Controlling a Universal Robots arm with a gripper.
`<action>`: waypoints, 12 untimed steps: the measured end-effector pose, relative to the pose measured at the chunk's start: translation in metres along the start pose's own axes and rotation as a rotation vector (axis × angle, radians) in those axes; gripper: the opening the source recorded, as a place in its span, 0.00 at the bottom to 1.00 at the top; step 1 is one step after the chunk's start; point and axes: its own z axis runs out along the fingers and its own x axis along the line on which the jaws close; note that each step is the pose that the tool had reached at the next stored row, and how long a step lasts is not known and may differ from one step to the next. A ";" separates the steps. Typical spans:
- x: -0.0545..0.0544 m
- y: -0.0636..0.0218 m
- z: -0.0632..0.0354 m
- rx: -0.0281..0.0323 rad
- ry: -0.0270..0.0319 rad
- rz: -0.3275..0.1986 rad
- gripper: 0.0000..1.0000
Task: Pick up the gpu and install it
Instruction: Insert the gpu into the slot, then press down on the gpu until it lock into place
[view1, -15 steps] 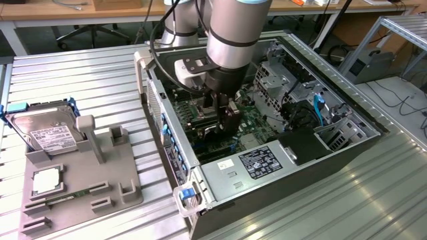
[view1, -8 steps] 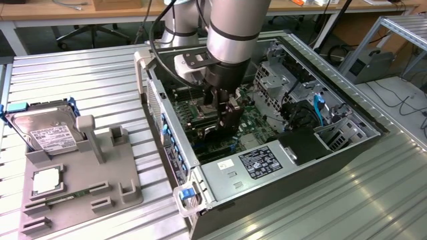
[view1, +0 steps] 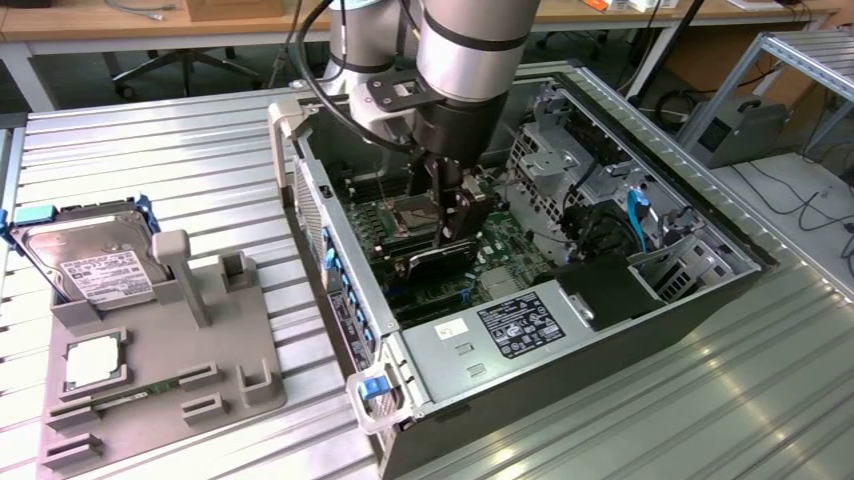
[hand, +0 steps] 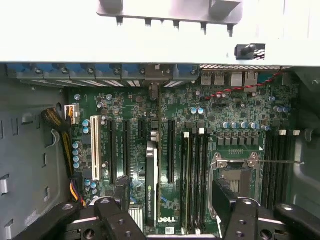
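The gpu stands on edge in a slot of the green motherboard, a thin dark card with a green-labelled top edge. In the exterior view the gpu is a dark strip low inside the open computer case. My gripper reaches down into the case just above the card. In the wrist view my gripper is open, its black fingers set wide apart. The card lies in the gap, nearer one finger, and neither finger touches it.
Memory sticks and the processor socket sit beside the card. A drive cage and blue cables fill the case's far side. On the exterior view's left, a grey fixture holds a hard drive and a memory stick.
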 end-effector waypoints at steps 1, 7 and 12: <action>0.000 0.0000 0.0000 0.0000 0.0000 0.000 0.76; 0.000 0.0000 -0.0001 -0.0001 0.0002 0.000 0.76; 0.000 0.0000 -0.0001 -0.0001 0.0002 0.000 0.76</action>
